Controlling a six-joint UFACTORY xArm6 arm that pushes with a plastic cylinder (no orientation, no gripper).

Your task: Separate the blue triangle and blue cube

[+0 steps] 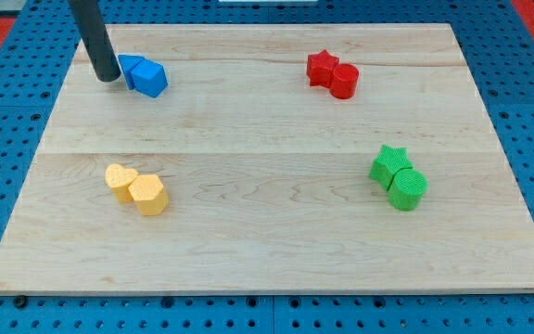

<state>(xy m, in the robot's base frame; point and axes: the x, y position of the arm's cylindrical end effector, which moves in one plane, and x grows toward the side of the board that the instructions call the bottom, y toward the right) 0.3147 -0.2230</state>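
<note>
Camera view gives you the whole wooden bench point(267, 250) lying on a blue pegboard point(527, 111), and you can take the blue cube point(151, 78) as your landmark. It sits near the bench's upper left corner. The blue triangle point(130, 68) lies just to the view's left of the cube and a little toward the view's top, touching it, so the two blue blocks read as one joined pair. My tip point(108, 78) stands just to the view's left of the triangle, right against it or nearly so; you cannot tell from this angle whether it actually touches. The dark rod rises from there toward the view's top and leaves the frame. The arm carries no fingers, only this rod, so nothing is held or clamped.

Far to the view's right of the blue cube, at about the same height in the view, you see a red star point(322, 66) touching a red cylinder point(345, 81). Toward the view's bottom from the cube, well apart from it, a yellow block with rounded lobes point(120, 180) touches a yellow hexagonal block point(147, 194). Down and far to the view's right of the cube, a green star point(390, 164) touches a green cylinder point(407, 188). Each colour sits as its own close pair, all well apart from the blue one.
</note>
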